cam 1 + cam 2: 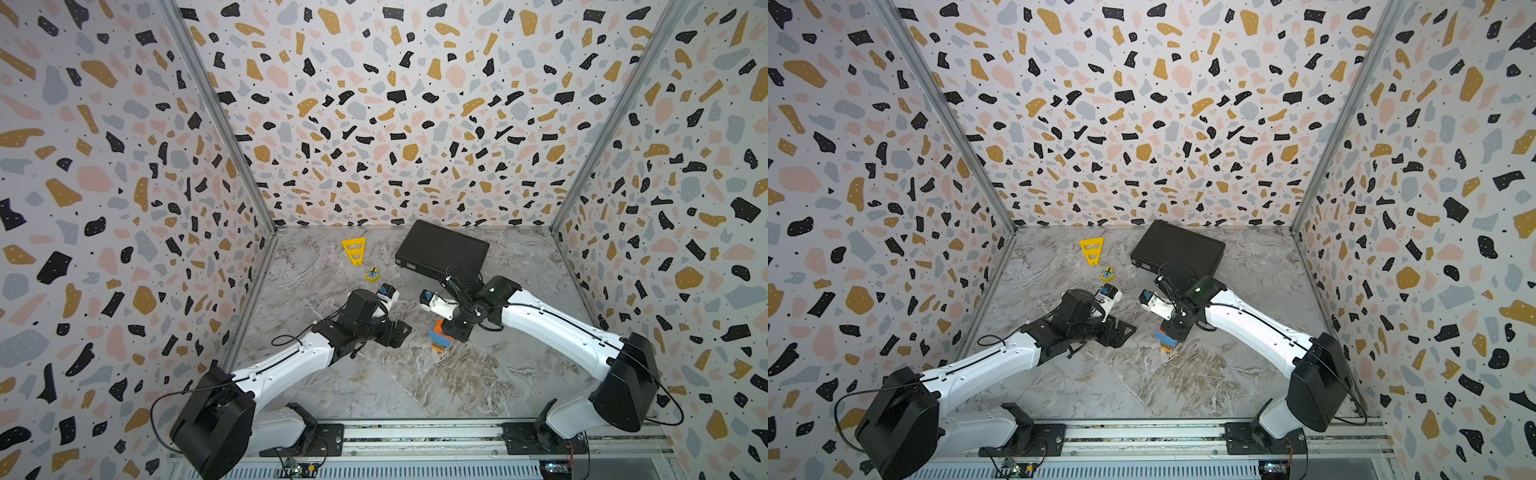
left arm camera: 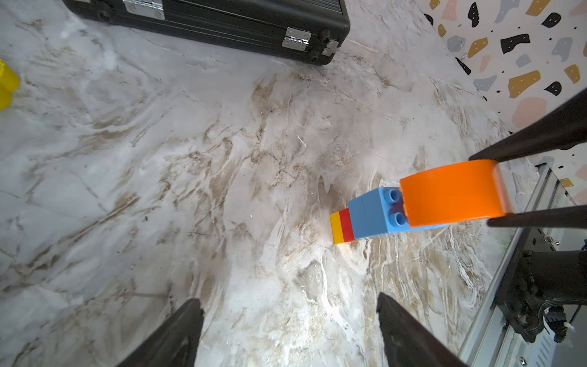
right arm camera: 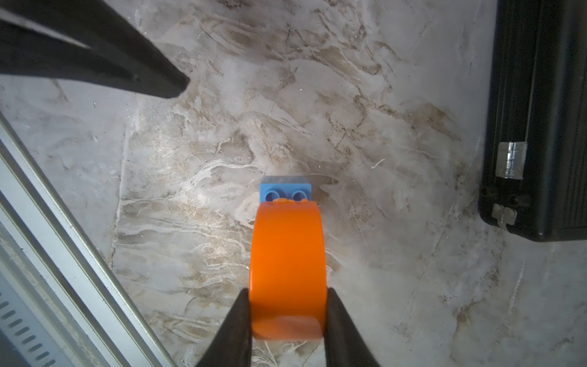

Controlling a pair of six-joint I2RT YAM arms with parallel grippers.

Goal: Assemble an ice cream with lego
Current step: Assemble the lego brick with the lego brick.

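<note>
The ice cream point(image 1: 439, 337) point(image 1: 1166, 338) is a popsicle-shaped stack of plastic bricks, with an orange half-round on top, wide blue bricks under it and a narrow stem. It is held above the grey marble-patterned surface point(image 1: 415, 386), on the near side of the black ribbed hard case point(image 1: 442, 249) and apart from it. The right tool point(image 3: 287, 295) is clamped on the ice cream: its two dark fingers point(image 3: 235, 324) press the flat sides of the orange half-round. In the left wrist view the stem's red and yellow bricks show below the blue, with the yellow end lowest, and two blue studs lie bare beside the orange piece. The left tool point(image 2: 287, 302) has its jaws wide apart and holds nothing. It hovers in front of the case's left corner, near the stack but not touching it. A flat yellow slotted triangle point(image 1: 354, 250) lies to the left of the case. A small yellow round piece point(image 1: 372, 274) sits on that same side, a little nearer the arms.
</note>
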